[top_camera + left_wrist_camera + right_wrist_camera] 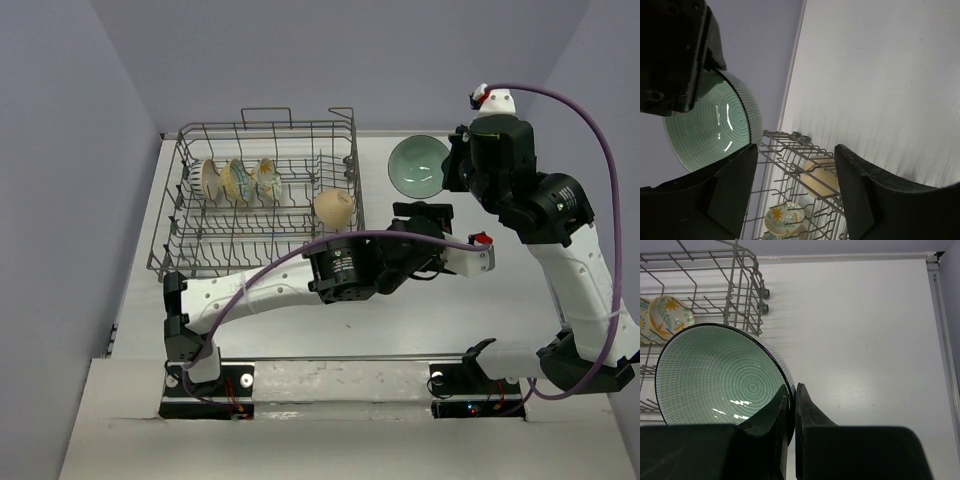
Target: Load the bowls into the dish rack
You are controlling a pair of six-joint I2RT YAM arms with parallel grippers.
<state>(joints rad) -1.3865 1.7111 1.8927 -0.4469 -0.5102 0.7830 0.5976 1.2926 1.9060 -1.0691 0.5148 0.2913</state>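
Observation:
The pale teal-green bowl (418,165) hangs just right of the dish rack (200,262), above the table. My right gripper (448,172) is shut on its right rim; the right wrist view shows one finger inside the bowl (720,375) and one outside. Three bowls stand on edge in the rack's left tines, among them a floral bowl (267,180). The tan bowl (335,207) sits near the rack's right side. My left gripper (428,212) is open and empty below the teal bowl. Between its fingers (860,190) I see the tan bowl (822,182) and a floral bowl (785,217).
The rack's raised right wall (752,275) stands between the held bowl and the tines. The left arm's forearm (270,290) lies across the table in front of the rack. A purple wall (80,150) borders the table on the left.

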